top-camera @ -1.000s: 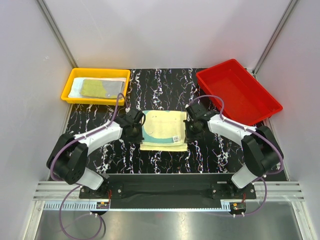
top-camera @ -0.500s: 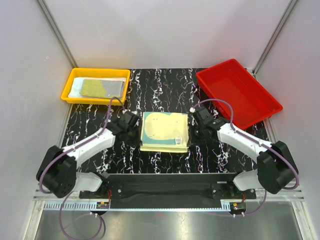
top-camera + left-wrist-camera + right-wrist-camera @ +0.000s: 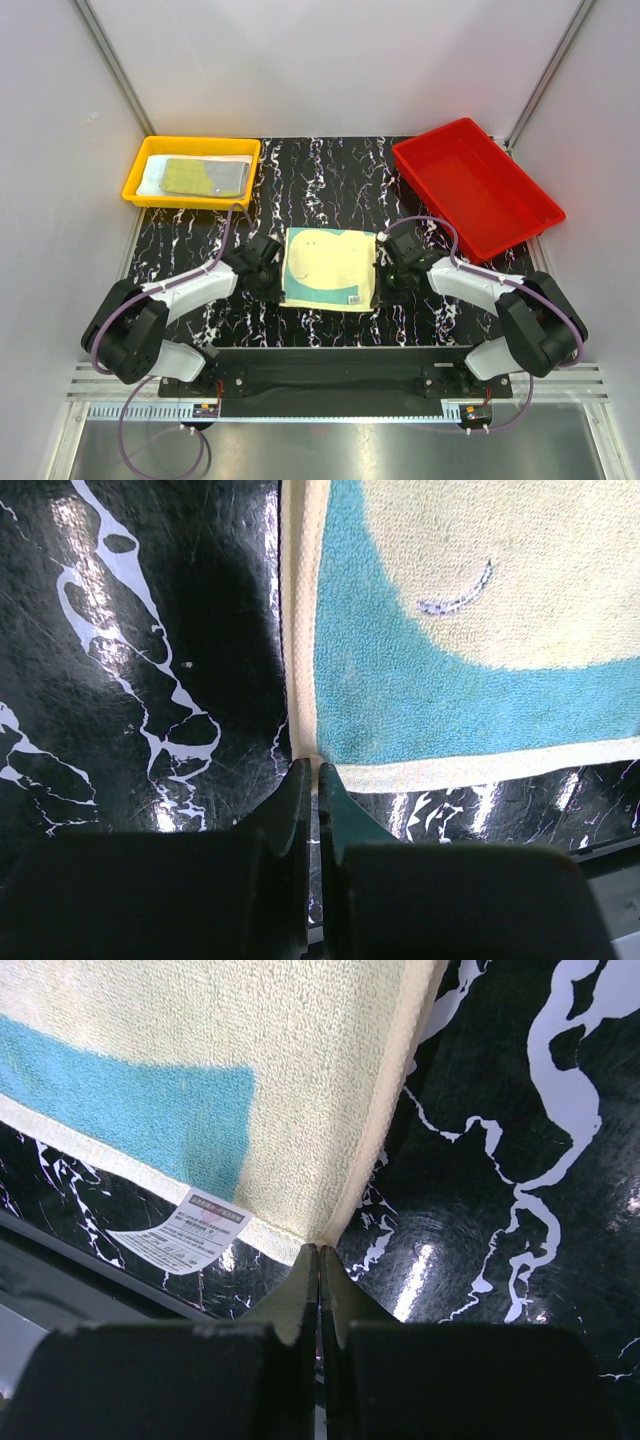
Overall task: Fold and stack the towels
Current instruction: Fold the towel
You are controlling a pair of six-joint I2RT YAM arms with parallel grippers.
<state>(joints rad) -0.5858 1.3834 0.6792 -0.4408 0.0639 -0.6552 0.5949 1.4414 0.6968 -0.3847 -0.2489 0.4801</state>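
Note:
One of the towels point(image 3: 335, 262), pale yellow with a teal patch and a white label point(image 3: 353, 297), lies flat on the middle of the black marbled table. My left gripper point(image 3: 279, 285) is shut on its near left corner point(image 3: 305, 763). At the near right corner point(image 3: 318, 1245), beside the label point(image 3: 180, 1235), my right gripper point(image 3: 381, 285) is shut on the hem. Both sets of jaws are pressed together with only the corner tip between them. More towels point(image 3: 195, 177), olive and grey on a pale one, lie folded in the yellow tray.
The yellow tray point(image 3: 135, 185) stands at the back left. A red tray point(image 3: 475, 185) with nothing in it stands at the back right. White walls close in both sides and the back.
Both grippers have drawn towards the near edge of the table, still shut on the corners. The yellow towel has slid a little nearer with them and lies flatter.

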